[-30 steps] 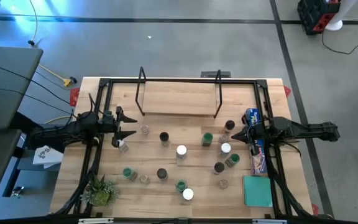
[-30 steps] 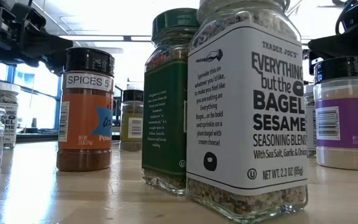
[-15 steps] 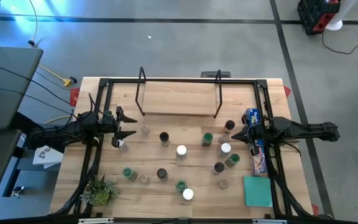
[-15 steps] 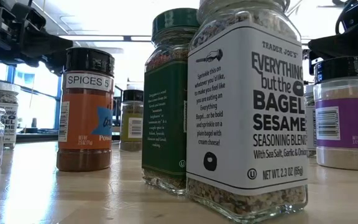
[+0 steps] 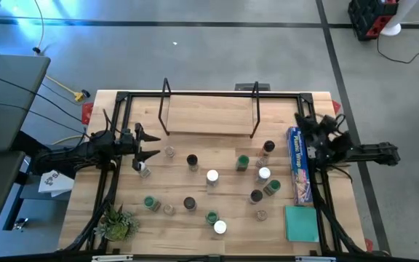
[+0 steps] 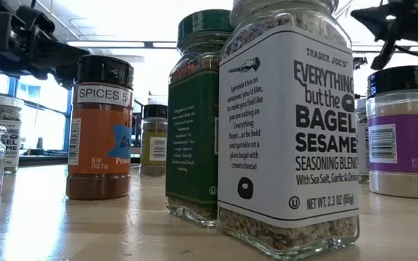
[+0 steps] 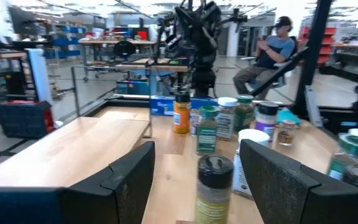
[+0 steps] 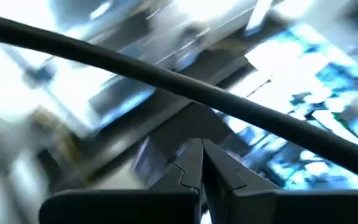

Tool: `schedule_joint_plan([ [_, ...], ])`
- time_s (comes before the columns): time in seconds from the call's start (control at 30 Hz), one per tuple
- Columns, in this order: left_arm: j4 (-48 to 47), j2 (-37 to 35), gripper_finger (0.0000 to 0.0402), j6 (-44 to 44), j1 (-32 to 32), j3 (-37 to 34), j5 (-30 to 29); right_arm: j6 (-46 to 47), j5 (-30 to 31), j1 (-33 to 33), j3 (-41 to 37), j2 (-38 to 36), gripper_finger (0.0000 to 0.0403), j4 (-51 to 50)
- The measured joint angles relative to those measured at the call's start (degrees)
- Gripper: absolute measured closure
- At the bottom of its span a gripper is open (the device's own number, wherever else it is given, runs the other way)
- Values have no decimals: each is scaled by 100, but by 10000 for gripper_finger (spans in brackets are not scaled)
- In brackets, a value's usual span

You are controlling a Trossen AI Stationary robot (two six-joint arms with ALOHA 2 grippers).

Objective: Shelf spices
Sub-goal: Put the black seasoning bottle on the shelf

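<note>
Spices: Trader Joe's Everything but the Bagel jar (image 6: 289, 130); left tool (image 5: 148, 145) spread, right tool (image 8: 200, 163) pressed together.

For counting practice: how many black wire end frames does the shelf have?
2: one wire frame at the shelf's left end, the other at its right. None seems hidden.

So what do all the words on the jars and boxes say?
"TRADER JOE'S EVERYTHING but the BAGEL SESAME SEASONING BLEND", "NET WT. 2.3 OZ (65g)": white-label jar.
"SPICES 5": orange jar.
"Plastic Wrap": blue box.
Green jar: print too small to read.
Purple jar: only "NET WT" readable.
Other jars: too small or blurred.
</note>
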Motion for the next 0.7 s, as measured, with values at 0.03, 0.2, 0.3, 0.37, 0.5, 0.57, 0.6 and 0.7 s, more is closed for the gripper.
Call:
schedule_joint_plan([
  [0.03, -1, 0, 169, 66, 0, 0, -88, -11, -22, 8, 222, 90, 402, -385],
  [0.2, -7, 0, 169, 185, 0, 0, -432, 340, -451, 8, 2025, 1198, 402, -3279],
  [0.3, 4, 0, 169, 153, 2, 0, -461, 429, -814, 8, 3381, 2231, 402, -5044],
  [0.37, -1, 0, 169, 195, 2, 0, -468, 354, -1095, 8, 4259, 2939, 402, -6235],
  [0.5, 6, 0, 169, 149, 2, 0, -468, 141, -1656, -106, 5724, 4175, 402, -8362],
  [0.57, 32, 0, 169, 146, 2, 0, -468, -413, -2155, -232, 6303, 4699, 402, -9326],
  [0.6, 34, 0, 169, 146, 2, 0, -467, -719, -2371, -303, 6528, 4951, 402, -9793],
  [0.7, 36, 0, 169, 146, 2, 0, -467, -1527, -2919, -575, 6825, 5546, 394, -10951],
])
